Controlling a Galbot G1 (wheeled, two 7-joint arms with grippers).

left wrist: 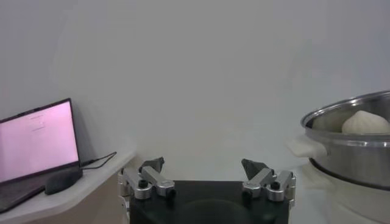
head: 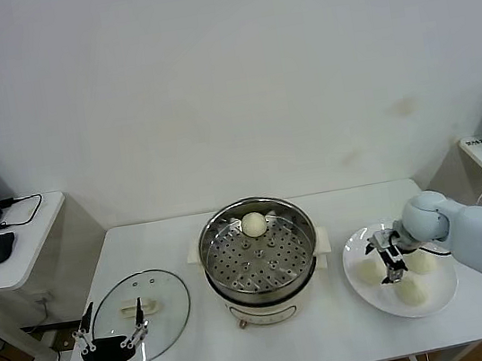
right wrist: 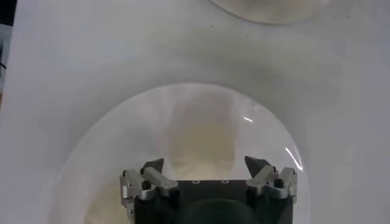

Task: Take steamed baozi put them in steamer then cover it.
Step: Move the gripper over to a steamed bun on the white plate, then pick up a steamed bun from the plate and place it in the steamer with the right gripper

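Left pincer [head: 112, 334] sits at the bench's [head: 337, 334] near-left corner, jaws spread wide and empty, just at the near rim of the cover [head: 140, 315]; the cover lies flat on the bench near the left edge, handle up, untouched; this arm looks idle.

Right pincer [head: 391, 264] is the one at work; it hangs over the white plate [head: 363, 289] by the bench's right edge, fingers pointing down among three steamed baozi [head: 412, 291]; jaws stand apart with nothing between them. One bun [head: 368, 270] lies just toward the steamer side of the pincer, one toward the near edge, one [head: 421, 261] toward the right edge; which of them it is set on I cannot tell from the head view. My reading: the coming move turns on centring over one bun and dropping straight down; the buns are round, so no long axis dictates wrist angle. The right arm is plainly nearer the plate; the left is nearer the cover.

Steamer [head: 258, 249] stands mid-bench, between cover and plate; one baozi [head: 254, 224] already rests on the perforated floor against the far wall; three remain, then the cover.

View differences: the right wrist view shows the plate [right wrist: 91, 152] directly under the right pincer [right wrist: 204, 164], with only a pale blur beneath the jaws, so contact is not confirmed; the left wrist view shows the left pincer [left wrist: 203, 165] open, the steamer [left wrist: 350, 146] side-on with its bun [left wrist: 365, 123] peeking above the rim, and a laptop [left wrist: 36, 143] on a side table.
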